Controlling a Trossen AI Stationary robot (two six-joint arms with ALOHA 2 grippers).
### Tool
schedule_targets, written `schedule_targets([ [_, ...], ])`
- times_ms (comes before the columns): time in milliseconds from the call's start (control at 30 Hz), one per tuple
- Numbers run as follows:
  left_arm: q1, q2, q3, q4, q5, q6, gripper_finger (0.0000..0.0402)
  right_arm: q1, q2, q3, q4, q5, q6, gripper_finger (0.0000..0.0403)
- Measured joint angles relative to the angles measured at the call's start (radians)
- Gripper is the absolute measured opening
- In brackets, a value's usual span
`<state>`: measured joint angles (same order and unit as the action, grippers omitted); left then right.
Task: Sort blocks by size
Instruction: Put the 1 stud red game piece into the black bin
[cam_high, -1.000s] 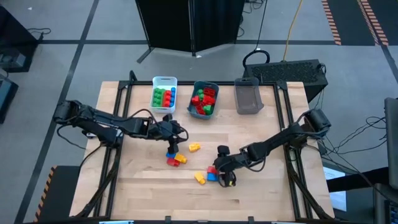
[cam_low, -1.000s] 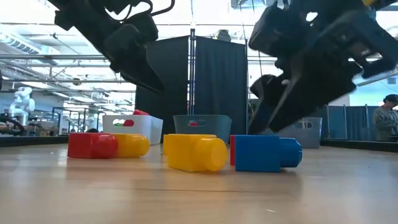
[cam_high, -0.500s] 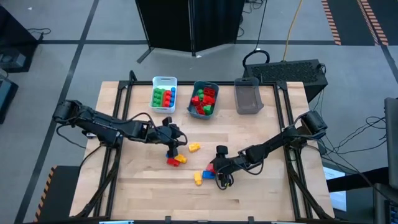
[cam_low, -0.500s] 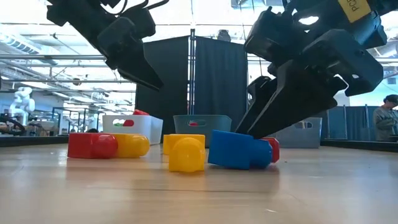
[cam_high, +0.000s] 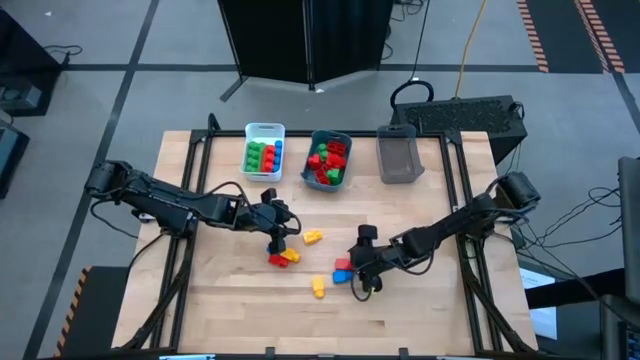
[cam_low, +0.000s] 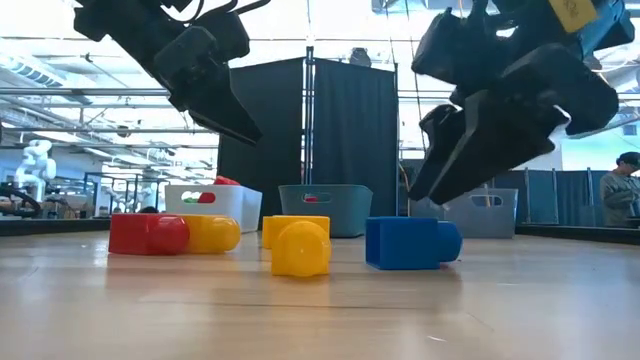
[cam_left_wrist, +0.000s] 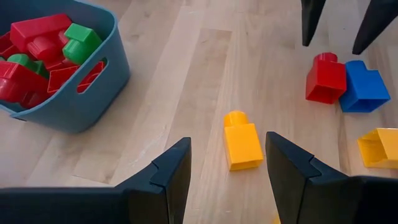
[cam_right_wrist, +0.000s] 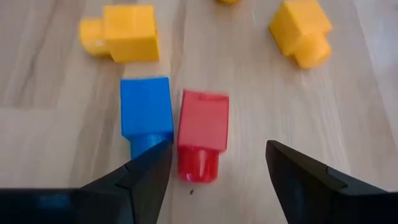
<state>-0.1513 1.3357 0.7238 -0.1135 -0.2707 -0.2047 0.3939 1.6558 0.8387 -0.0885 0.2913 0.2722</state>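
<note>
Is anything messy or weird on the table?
A few blocks lie loose on the wood, tipped on their sides, not in any bin. A blue block and a red block lie side by side. The grey bin looks empty, while the white bin and teal bin hold blocks.

red block (cam_right_wrist: 202, 134), blue block (cam_right_wrist: 147, 115), teal bin (cam_left_wrist: 93, 93)
</note>
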Motion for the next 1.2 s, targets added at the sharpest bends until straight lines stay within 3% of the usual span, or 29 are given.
schedule_targets([
  [367,0.0,0.0,0.0,0.006,0.0,-0.001,0.016,0.008,0.067,0.001,0.007,-0.004,0.074,0.0247],
  [833,0.0,0.0,0.0,0.018,0.0,0.0,0.016,-0.003,0.121,0.002,0.104,0.021,0.023,0.0243],
  [1200,-0.001,0.0,0.0,0.018,0.007,-0.053,0.016,-0.024,0.121,0.002,0.118,0.019,0.015,0.0147],
])
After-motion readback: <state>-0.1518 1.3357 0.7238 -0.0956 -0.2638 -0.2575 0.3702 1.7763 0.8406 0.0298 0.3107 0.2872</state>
